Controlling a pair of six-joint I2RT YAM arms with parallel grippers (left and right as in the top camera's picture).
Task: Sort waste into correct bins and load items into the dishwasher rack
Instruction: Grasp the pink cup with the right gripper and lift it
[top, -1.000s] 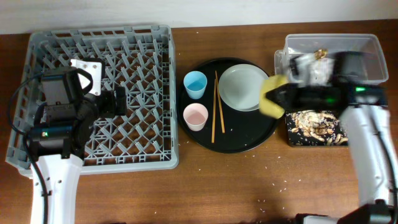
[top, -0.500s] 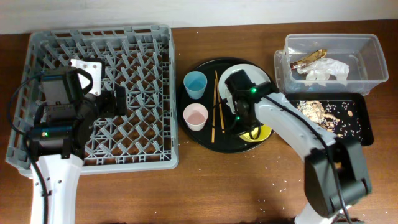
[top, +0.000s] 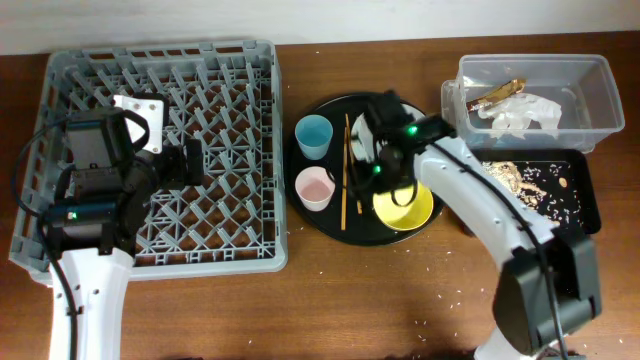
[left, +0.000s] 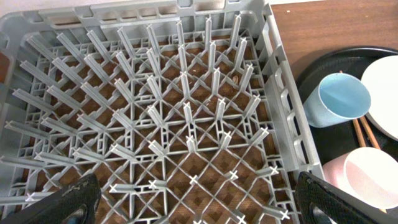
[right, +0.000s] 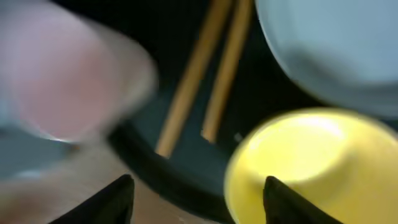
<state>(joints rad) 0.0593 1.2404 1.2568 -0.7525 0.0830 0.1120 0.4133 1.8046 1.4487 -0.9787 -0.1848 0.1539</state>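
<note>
The yellow bowl (top: 408, 208) sits upright on the round black tray (top: 330, 225), with the plate (top: 362, 140) just behind it, half under my right arm. My right gripper (top: 387, 180) hovers low over the bowl's left rim, open, holding nothing. In the blurred right wrist view the bowl (right: 305, 162) lies partly between the fingers (right: 283, 202), with the chopsticks (right: 211, 68), pink cup (right: 62, 81) and plate (right: 336, 50) beyond. The blue cup (top: 314, 135), pink cup (top: 315, 187) and chopsticks (top: 346, 180) stay on the tray. My left gripper (top: 190, 160) hangs wide open over the dishwasher rack (left: 186, 112).
The clear tub (top: 590, 95) at the back right holds the wrapper (top: 497, 93) and tissue (top: 525, 112). The shallow black tray (top: 580, 205) in front of it holds food scraps (top: 520, 178). Crumbs dot the wooden table (top: 400, 300).
My right arm swung the yellow bowl from above the black bin back to the round tray, set it down upright, and its jaws opened. The left arm held still.
</note>
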